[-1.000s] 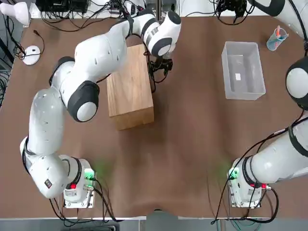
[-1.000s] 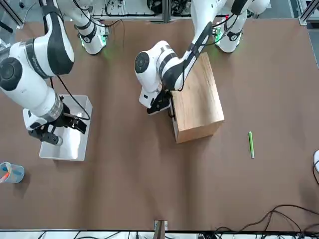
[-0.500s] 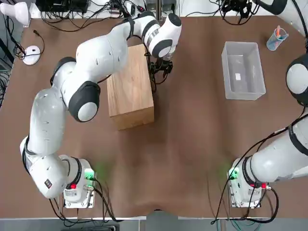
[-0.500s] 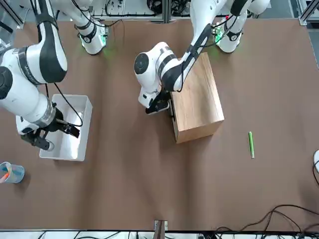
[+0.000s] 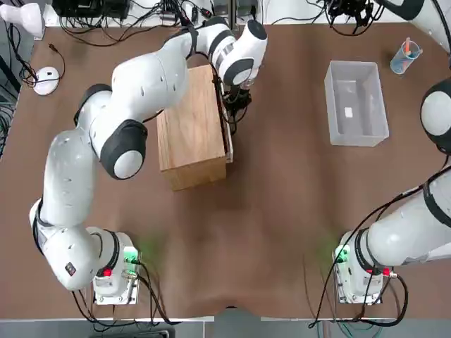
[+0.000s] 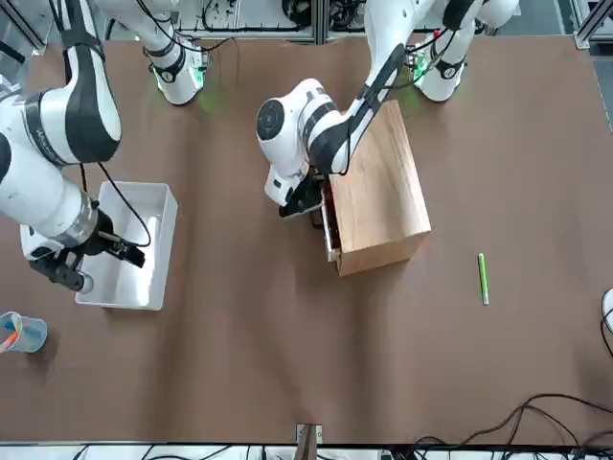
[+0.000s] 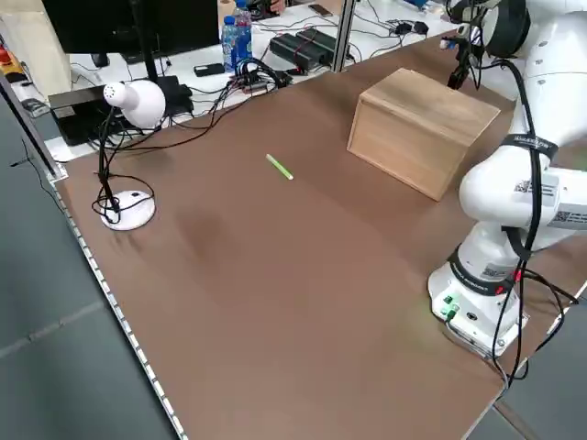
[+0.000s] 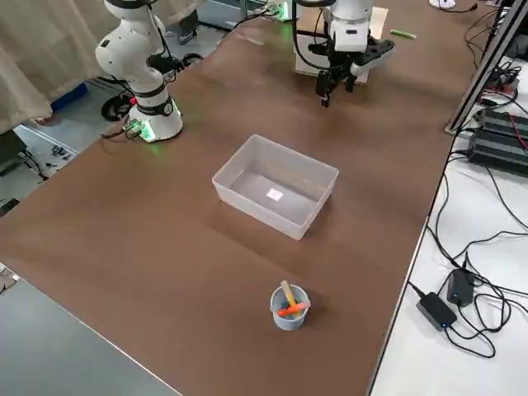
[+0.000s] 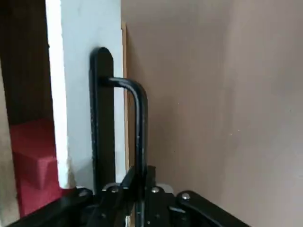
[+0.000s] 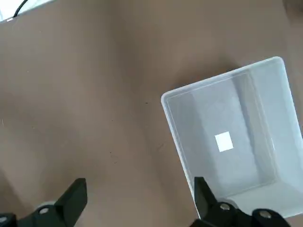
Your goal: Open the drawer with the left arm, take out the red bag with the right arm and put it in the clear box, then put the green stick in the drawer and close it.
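My left gripper [image 5: 235,100] is shut on the thin black handle [image 9: 140,118] of the drawer [image 5: 227,137], which stands pulled out a little from the light-wood cabinet [image 5: 189,130]. Through the gap, the red bag [image 9: 32,158] shows inside the drawer. The clear box [image 5: 356,102] sits far right with only a small white label in it. My right gripper [image 10: 137,203] hovers open beside the clear box [image 10: 232,137], holding nothing. The green stick [image 6: 483,278] lies on the table on the cabinet's other side.
A small blue cup with pens [image 5: 406,56] stands beyond the clear box. A white desk lamp [image 7: 128,101] and cables sit at the table's far left edge. Bare brown table [image 5: 282,232] stretches between the cabinet and the arm bases.
My left gripper closed on the handle and drew the drawer slightly out of the cabinet. My right gripper drifted away from above the clear box toward its outer side.
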You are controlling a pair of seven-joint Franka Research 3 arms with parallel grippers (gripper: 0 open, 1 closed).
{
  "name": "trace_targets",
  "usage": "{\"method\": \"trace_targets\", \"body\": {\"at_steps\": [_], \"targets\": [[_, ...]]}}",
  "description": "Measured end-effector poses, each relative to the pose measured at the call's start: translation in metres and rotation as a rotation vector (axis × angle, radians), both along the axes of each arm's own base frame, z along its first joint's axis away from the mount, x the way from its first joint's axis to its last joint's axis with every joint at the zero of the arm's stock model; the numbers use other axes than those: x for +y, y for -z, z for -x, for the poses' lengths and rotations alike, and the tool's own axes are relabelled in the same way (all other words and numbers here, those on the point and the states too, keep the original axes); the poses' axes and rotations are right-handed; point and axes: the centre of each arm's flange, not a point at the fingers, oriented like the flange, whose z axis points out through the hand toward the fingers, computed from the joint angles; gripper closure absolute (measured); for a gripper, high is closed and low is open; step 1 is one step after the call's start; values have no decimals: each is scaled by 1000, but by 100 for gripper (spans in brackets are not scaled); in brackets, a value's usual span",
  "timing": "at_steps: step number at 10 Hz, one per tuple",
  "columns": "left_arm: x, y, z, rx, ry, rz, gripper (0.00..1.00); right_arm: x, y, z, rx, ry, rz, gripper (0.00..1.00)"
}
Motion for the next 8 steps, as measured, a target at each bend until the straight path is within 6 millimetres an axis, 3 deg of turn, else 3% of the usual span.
{"method": "trace_targets", "body": {"at_steps": [8], "targets": [[-40, -18, 6, -94, 21, 248, 90, -17, -2, -2, -4, 26, 0, 0]]}}
